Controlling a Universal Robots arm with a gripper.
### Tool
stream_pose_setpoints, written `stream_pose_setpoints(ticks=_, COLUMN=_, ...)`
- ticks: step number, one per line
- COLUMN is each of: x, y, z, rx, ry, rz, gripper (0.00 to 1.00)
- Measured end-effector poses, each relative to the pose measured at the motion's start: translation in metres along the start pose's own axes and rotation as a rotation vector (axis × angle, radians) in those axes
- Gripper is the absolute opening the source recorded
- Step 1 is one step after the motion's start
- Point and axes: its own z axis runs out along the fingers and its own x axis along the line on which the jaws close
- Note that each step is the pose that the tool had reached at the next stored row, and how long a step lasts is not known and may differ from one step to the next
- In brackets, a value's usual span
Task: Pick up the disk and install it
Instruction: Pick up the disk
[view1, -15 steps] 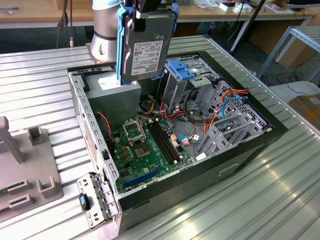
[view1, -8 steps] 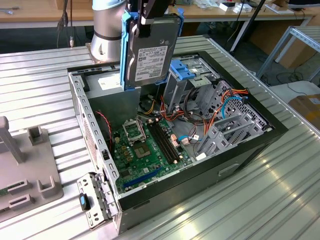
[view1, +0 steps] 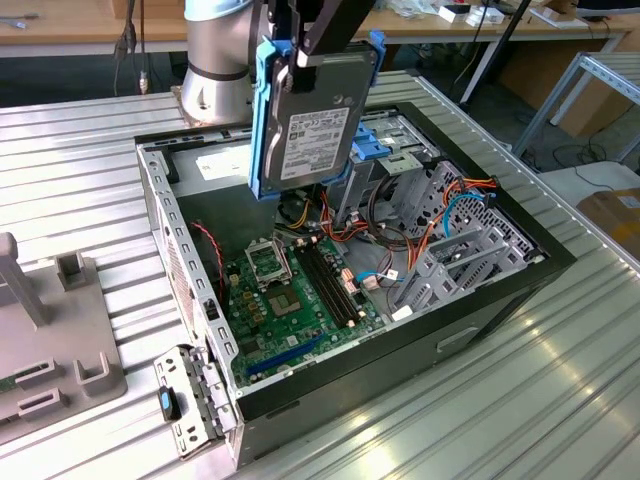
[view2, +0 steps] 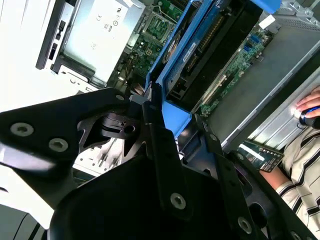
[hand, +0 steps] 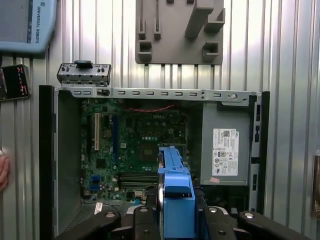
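The disk (view1: 315, 125) is a black slab with a white label, framed by bright blue side rails. It hangs on edge above the open computer case (view1: 160, 200), over the back part of the motherboard (view1: 290, 300). My gripper (view1: 298, 50) is shut on the disk's upper end. In the first wrist view, the blue rail of the disk (hand: 176, 195) stands between my black fingers (hand: 146, 222), with the gripper (hand: 177, 220) closed around it. In the second wrist view, the disk (view2: 210, 45) runs away from the gripper (view2: 172, 125) toward the case interior.
A grey power supply (hand: 225, 145) with a white label fills one corner of the case. A metal drive cage with a blue latch (view1: 372, 140) and bundled cables (view1: 460, 205) sit on the exterior view's right. A grey fixture (view1: 50, 350) and a loose bracket (view1: 190, 400) lie outside. A person's hand (view2: 310, 107) rests nearby.
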Motion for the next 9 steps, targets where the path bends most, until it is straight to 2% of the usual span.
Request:
stream_pose_setpoints(ticks=5, x=0.0221, y=0.0002, z=0.0003, rx=0.0, ry=0.0, rz=0.0, gripper=0.37)
stream_pose_setpoints(ticks=9, x=0.0323, y=0.0003, z=0.0005, rx=0.0001, ry=-0.0001, rz=0.0, gripper=0.37)
